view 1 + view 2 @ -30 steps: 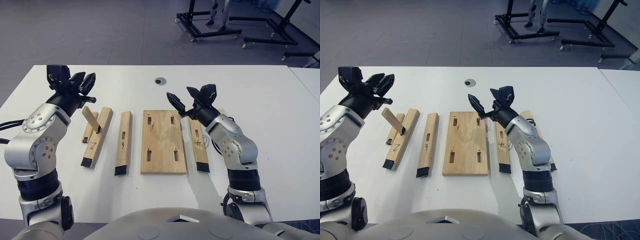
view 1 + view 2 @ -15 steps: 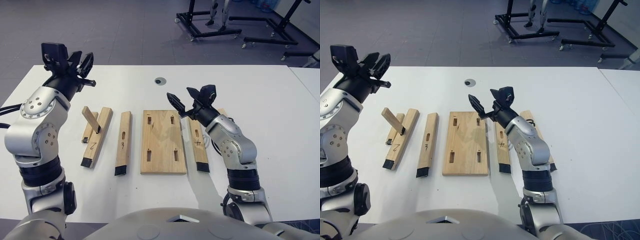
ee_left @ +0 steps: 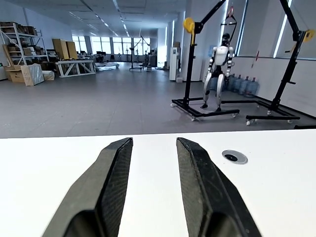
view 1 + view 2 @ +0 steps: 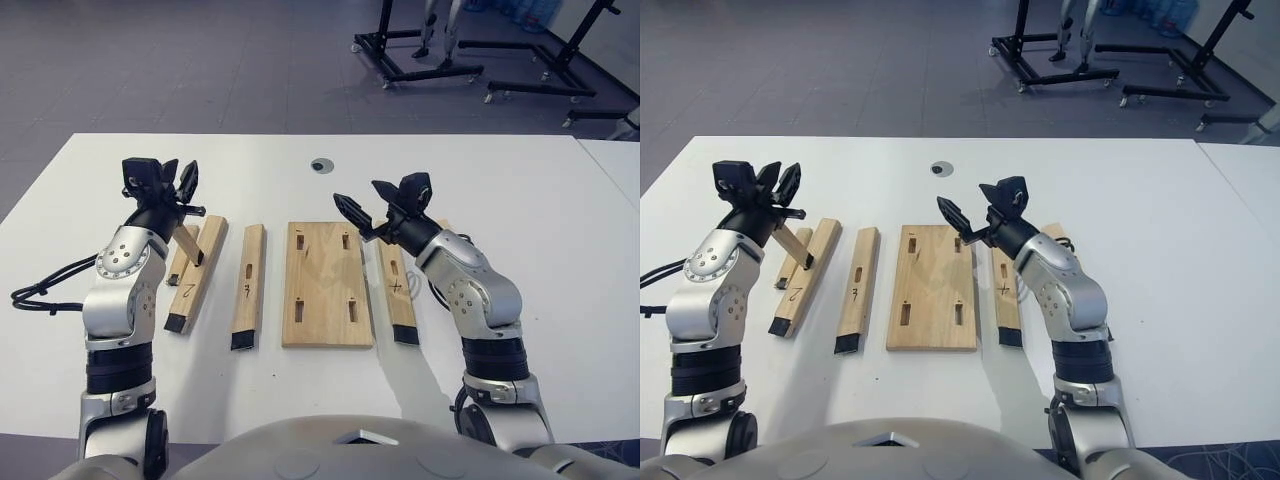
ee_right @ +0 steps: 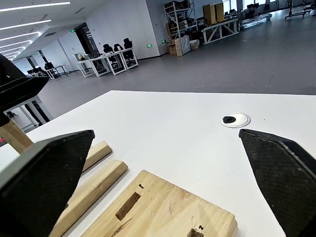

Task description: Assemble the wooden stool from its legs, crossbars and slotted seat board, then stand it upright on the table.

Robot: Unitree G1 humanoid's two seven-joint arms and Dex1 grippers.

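Slotted seat board (image 4: 327, 284) flat at worktop (image 4: 520, 200) centre, legs (image 4: 247, 285) either side. Tilted crossbar (image 4: 187, 243) stands in the leftmost leg (image 4: 198, 272) slot. Both empty: left gripper (image 4: 180, 174) parted above crossbar, right gripper (image 4: 355, 191) spread wide.

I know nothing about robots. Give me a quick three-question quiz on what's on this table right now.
1. True or false: the seat board lies flat on the table.
2. How many slots does the seat board show? A two, B four, C six.
3. Which tool is next to the tilted crossbar standing in the leg marked 2?
Key: 1 true; 2 B; 3 the left tool.
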